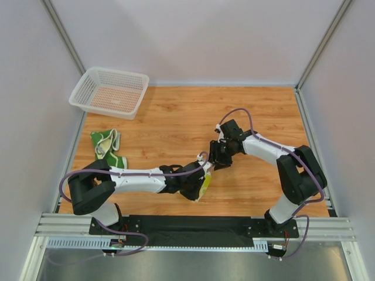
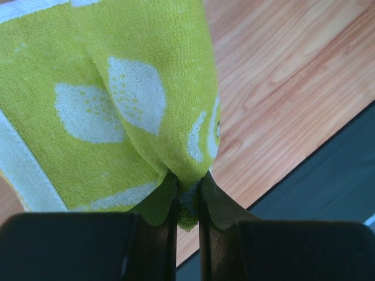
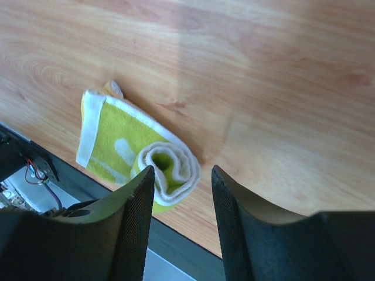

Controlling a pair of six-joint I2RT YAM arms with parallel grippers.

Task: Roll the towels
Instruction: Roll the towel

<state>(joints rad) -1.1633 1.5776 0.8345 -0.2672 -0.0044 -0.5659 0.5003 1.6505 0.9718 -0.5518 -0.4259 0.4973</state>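
Starting at the upper left of the top view, a white mesh basket sits at the far corner of the worktop. Below it, by the left edge, a cream-and-green patterned towel lies bunched, not rolled. Toward the middle of the frame, close to the front edge, the left end effector is closed narrow on a gathered fold of the yellow-green towel, as its wrist view shows. Just right of it, the right end effector hovers with its jaws apart and nothing between them. Its wrist view shows one end of that towel curled into a loose roll and the other end lying flat beside the worktop's dark front edge. The danger, as I judge it, is that the roll is held only at one end, so a tug from the left end effector could uncurl it or drag the cloth over the edge. The pinch also bunches the fabric, so further rolling may come out lopsided.
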